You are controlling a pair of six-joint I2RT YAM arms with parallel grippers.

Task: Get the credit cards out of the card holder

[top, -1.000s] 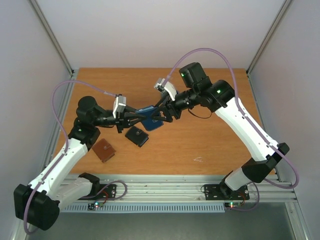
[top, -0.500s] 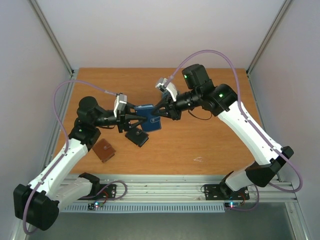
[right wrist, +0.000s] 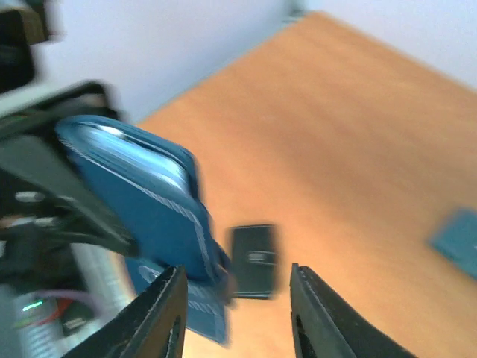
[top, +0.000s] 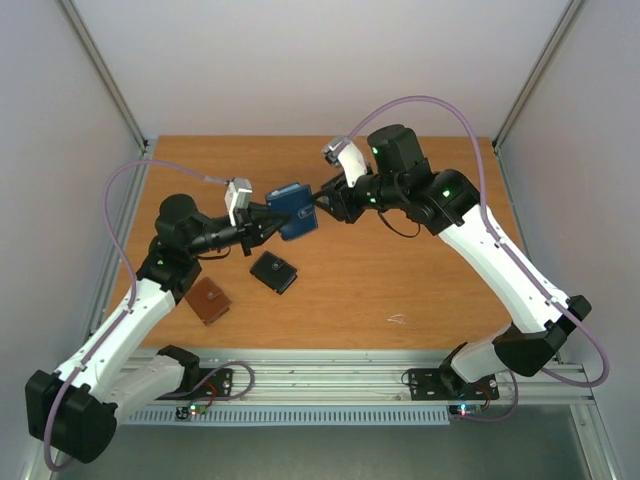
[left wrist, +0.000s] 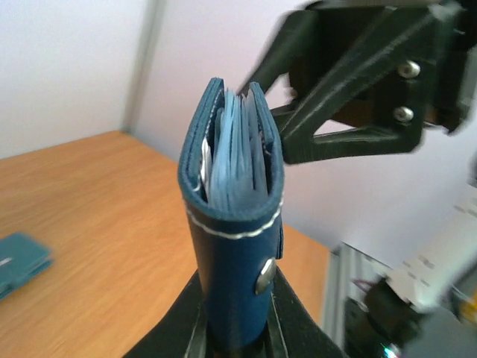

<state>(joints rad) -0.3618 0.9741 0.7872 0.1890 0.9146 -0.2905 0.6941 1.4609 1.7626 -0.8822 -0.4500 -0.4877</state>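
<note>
Edge-on, the dark navy-blue folding card holder (left wrist: 235, 246) shows only pale blue-grey pocket sleeves (left wrist: 231, 160), with no credit cards discernible among them; the left gripper (left wrist: 237, 328) is cut by the frame bottom, the right wrist view is motion-blurred, and a flat teal wallet (right wrist: 456, 242) is cropped at its right edge.

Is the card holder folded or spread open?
Folded, slightly gaping. The card holder shows both covers close together, pale pockets between, pinched in the left gripper.
</note>
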